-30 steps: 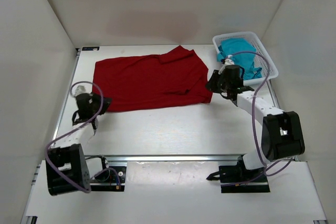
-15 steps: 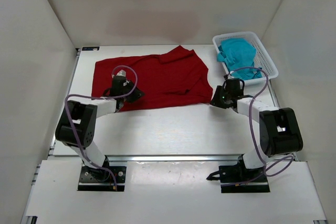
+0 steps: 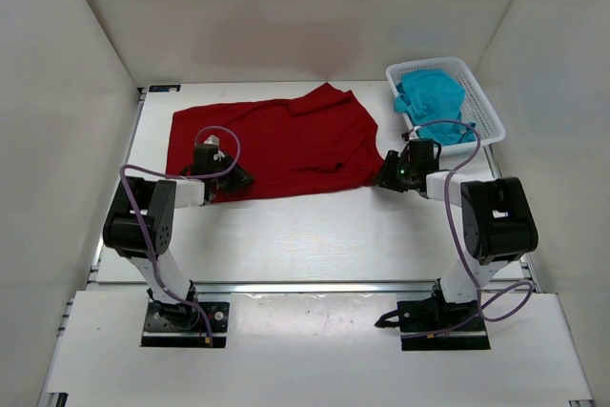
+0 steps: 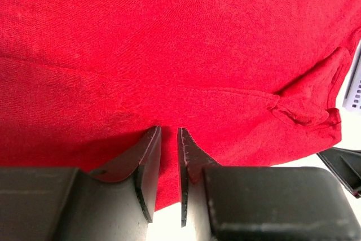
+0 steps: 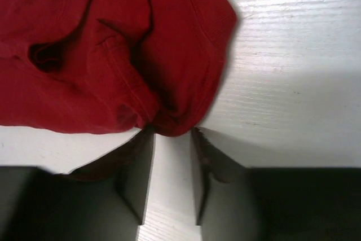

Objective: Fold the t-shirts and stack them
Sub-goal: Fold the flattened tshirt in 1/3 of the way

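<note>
Overhead: I see the red shirt (image 3: 272, 145) flat on the counter (image 3: 315, 231), teal shirt (image 3: 434, 97) in the basket (image 3: 488, 111).
Left fingers (image 4: 167, 165): narrow gap on the shirt's near edge.
Right fingers (image 5: 172, 165): narrow, touching the hem corner.

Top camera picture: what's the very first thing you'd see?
The big red t-shirt spread flat across the far half of the table. Both grippers sit at its near edge, the left gripper and right gripper. A teal t-shirt is bunched in the white basket, far right.

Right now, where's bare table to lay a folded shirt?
Free: the wide strip between the red shirt's near hem and the arm bases. Crowded: far half under the shirt, far-right corner taken by the basket holding the teal shirt.
</note>
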Robot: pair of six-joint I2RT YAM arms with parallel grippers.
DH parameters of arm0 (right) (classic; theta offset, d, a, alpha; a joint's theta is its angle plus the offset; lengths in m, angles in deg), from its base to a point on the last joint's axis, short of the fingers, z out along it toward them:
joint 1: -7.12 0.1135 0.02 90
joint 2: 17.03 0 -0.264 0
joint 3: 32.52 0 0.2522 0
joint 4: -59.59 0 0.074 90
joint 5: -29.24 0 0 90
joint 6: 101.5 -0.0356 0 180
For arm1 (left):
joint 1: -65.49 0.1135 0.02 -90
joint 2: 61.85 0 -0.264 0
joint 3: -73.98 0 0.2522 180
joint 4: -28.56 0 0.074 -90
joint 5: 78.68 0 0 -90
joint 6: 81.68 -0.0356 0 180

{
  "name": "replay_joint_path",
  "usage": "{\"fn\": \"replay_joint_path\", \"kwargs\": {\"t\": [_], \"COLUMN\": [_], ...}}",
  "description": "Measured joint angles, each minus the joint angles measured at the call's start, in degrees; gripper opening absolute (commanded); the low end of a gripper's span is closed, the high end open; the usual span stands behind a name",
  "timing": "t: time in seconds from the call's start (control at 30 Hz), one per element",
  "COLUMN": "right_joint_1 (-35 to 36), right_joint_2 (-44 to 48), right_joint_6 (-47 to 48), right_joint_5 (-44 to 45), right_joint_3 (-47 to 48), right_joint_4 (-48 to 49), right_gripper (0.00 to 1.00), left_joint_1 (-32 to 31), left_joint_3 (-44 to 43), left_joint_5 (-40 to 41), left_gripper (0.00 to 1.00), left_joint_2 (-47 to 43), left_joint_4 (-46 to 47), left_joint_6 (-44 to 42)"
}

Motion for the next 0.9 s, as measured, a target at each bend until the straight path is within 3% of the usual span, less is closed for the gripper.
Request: {"fn": "replay_joint_path", "kwargs": {"t": [0.07,0.13,0.6,0.67,0.77,0.9], "right_joint_1": [-0.15,-0.5,-2.29,-2.29,-2.38,-1.51], "right_joint_2": [-0.63,-1.2,6.29,7.52,10.1,14.95], "right_joint_6": [-0.35,-0.79,-1.53,-1.66,-2.49,-2.54], "right_joint_5": [-0.76,-1.18,6.14,6.93,8.09,10.84], "right_joint_3": [-0.02,-0.04,-6.99,-8.04,-9.88,-10.97], "right_joint_4": [0.66,1.2,0.07,-0.15,-0.96,-4.44], "right_gripper": [0.09,0.0,0.0,0.02,0.26,0.4], "left_joint_1": [0.22,0.76,4.24,4.13,3.34,1.99], "left_joint_3": [0.13,0.83,5.97,7.58,10.4,14.1], "left_joint_5": [-0.26,-1.27,-4.57,-4.72,-4.74,-4.42], "left_gripper": [0.29,0.29,0.29,0.28,0.29,0.3], "left_joint_2": [0.0,0.0,-3.85,-5.38,-8.2,-13.33], "left_joint_4": [0.2,1.11,1.64,1.64,1.55,-0.15], "left_joint_6": [-0.44,-0.7,-1.27,-1.27,-1.25,-1.25]}}
